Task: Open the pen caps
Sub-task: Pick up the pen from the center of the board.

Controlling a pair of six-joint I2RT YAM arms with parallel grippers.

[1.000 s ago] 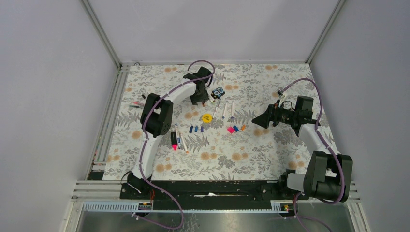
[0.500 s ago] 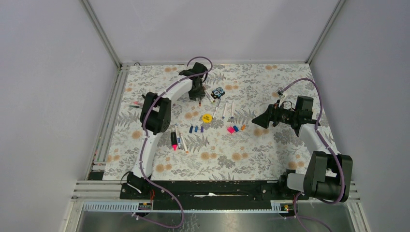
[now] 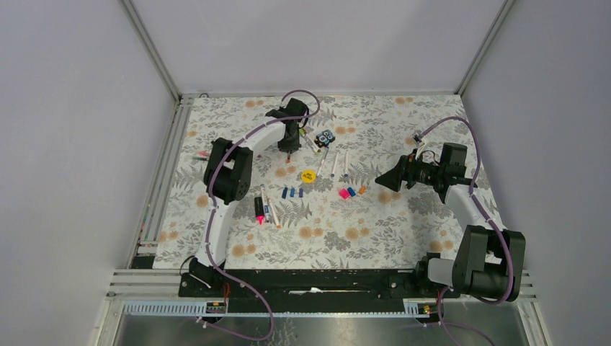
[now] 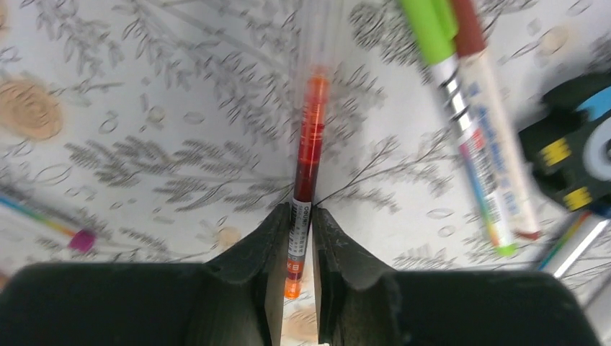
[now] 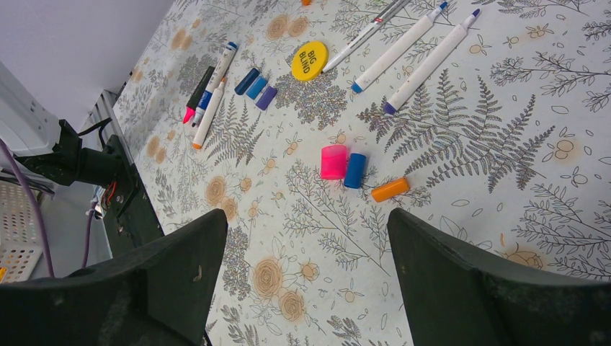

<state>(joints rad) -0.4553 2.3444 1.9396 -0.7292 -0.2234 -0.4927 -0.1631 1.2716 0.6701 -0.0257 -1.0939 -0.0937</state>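
The orange pen (image 4: 308,144) lies on the flowered table (image 3: 375,223), toward the far middle. The left gripper (image 4: 299,216) is clamped on its near end, its two fingers pressing the white labelled part of the barrel from either side. The pen's far end is pale and blurred, so I cannot tell whether a cap sits there. To the right of it lie a green-capped pen (image 4: 431,29) and a brown-ended pen (image 4: 497,158), close alongside each other. Beyond them is the black-and-blue block (image 4: 573,155). Low on the left lies a thin pink-tipped pen (image 4: 54,227).

Loose pen caps lie nearer the middle of the table. A pink cap (image 5: 333,161) and a blue cap (image 5: 354,171) touch side by side, with an orange cap (image 5: 390,189) just beside them. Three more, a dark blue cap (image 5: 246,81), a light blue cap (image 5: 256,87) and a purple cap (image 5: 266,98), sit in a row near the yellow disc (image 5: 309,60). Two white pens (image 5: 400,50) lie side by side past the pink cap. A pink-and-black highlighter (image 5: 198,94) lies with two other pens further left.

The right gripper (image 5: 306,223) hangs above the right side of the table, facing the loose caps. Its jaws are spread wide with nothing between them.
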